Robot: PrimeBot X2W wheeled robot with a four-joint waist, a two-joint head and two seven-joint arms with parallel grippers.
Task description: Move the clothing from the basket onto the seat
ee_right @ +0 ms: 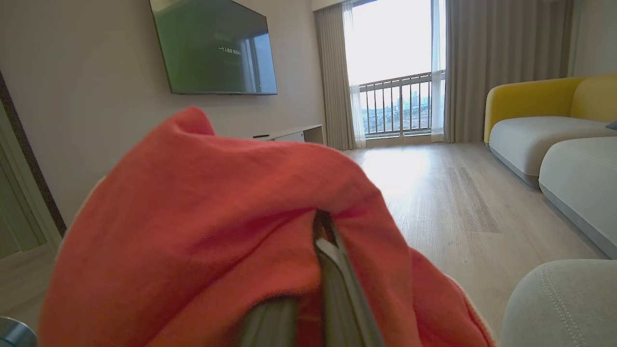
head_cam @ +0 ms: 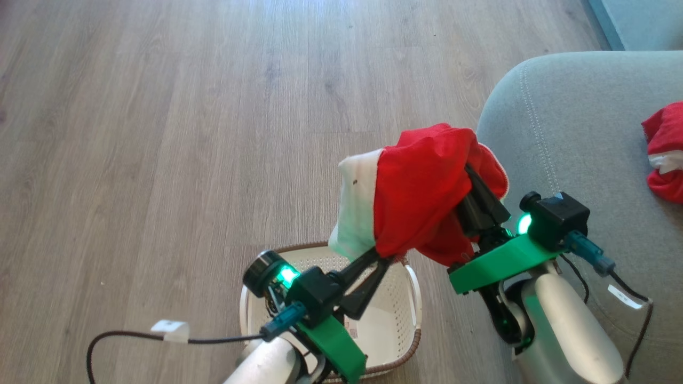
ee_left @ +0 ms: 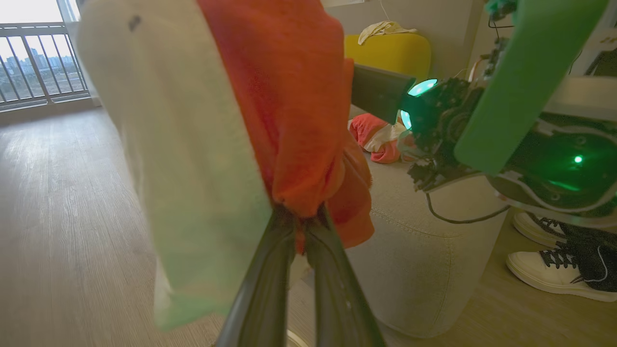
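Half of the job looks done: one red garment (head_cam: pixel 664 154) lies on the seat (head_cam: pixel 565 138), far right. The other garment (head_cam: pixel 421 197) (red with a wide white band, crumpled) hangs above the basket (head_cam: pixel 397 320), left of the seat, and must yet go there. Both the left gripper (head_cam: pixel 381 257) and the right gripper (head_cam: pixel 469 176) pinch it, fingers pressed together on the cloth.
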